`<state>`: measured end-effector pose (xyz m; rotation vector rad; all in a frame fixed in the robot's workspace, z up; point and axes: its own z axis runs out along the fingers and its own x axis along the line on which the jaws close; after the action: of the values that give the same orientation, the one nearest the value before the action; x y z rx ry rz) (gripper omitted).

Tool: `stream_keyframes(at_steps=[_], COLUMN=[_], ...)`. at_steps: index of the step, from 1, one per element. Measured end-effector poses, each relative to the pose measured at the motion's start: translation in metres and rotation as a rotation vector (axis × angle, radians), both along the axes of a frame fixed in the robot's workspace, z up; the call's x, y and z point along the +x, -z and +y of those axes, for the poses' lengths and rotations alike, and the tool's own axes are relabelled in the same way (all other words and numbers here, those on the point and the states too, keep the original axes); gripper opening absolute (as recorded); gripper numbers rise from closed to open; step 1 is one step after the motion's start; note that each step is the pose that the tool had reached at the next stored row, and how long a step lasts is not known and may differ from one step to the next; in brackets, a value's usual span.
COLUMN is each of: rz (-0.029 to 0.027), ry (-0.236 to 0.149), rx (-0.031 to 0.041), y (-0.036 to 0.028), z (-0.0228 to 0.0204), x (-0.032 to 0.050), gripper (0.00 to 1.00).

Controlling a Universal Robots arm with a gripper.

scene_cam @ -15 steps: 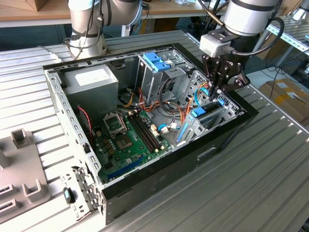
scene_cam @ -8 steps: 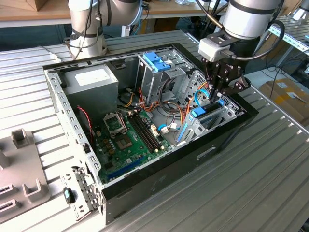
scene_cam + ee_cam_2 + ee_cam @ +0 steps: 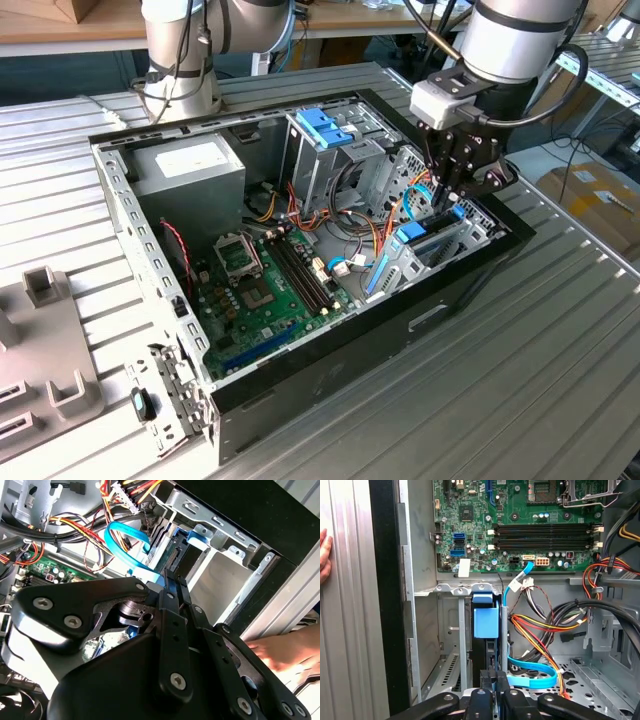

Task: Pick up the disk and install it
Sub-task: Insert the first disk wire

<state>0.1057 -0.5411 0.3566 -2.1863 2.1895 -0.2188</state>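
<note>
Arm (image 3: 510, 45) reaching down, claw (image 3: 446, 195) pinching upright disk (image 3: 486, 622)

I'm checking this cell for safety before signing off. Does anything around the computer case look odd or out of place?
Yes: a person's hand rests on the table just outside the case wall, close to where the gripper holds the disk in its bay. Nothing else looks askew.

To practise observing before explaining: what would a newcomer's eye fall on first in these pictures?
An open computer case sits on the metal table, its green motherboard bare. At the exterior view's right, the arm's gripper reaches into the drive bay, at the disk in its light-blue carrier. A person's hand is on the table beside the case.
</note>
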Motion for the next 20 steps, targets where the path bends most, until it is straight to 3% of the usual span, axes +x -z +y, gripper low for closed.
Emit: stream_keyframes(at_steps=[20], rz=[0.0], ry=[0.0], rx=[0.0], y=[0.0007], z=[-0.0032], x=[0.0], gripper=[0.16])
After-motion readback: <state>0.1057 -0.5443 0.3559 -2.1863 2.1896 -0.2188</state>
